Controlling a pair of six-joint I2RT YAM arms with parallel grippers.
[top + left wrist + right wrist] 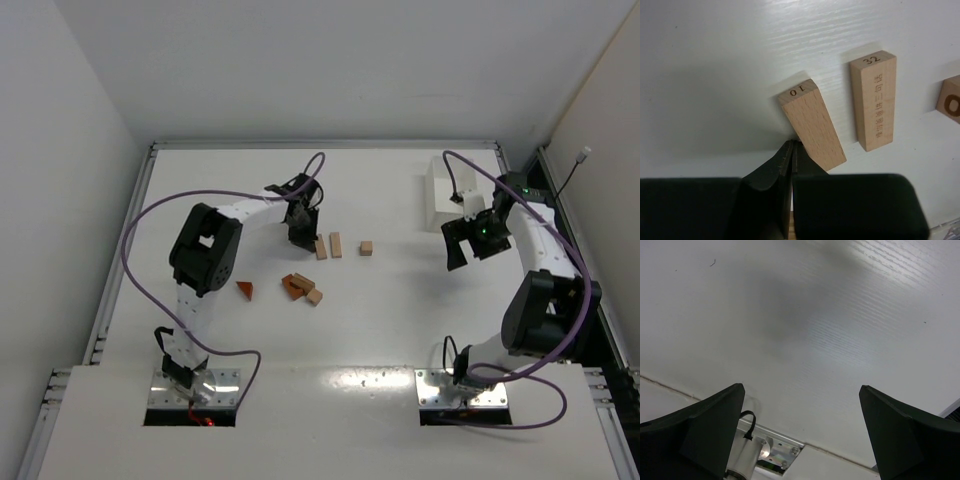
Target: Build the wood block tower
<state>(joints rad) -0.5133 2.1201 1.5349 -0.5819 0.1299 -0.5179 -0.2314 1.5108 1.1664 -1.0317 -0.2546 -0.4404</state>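
Two pale tan bars lie side by side mid-table, bar "10" (320, 247) (812, 125) and bar "32" (336, 245) (873, 100). A tan cube (367, 247) (951, 100) sits to their right. A reddish-brown wedge (245, 289), a reddish-brown arch piece (292, 286) and a small tan block (314, 296) lie nearer the arms. My left gripper (300, 236) (791, 146) is shut and empty, with its tips down at the table against the near left side of bar "10". My right gripper (460, 250) (800, 405) is open and empty, above bare table well to the right of the blocks.
A white rectangular tray (440, 195) stands at the back right, just behind the right gripper. Purple cables loop over both arms. Metal rails edge the table on the left and right, and a white wall closes off the back.
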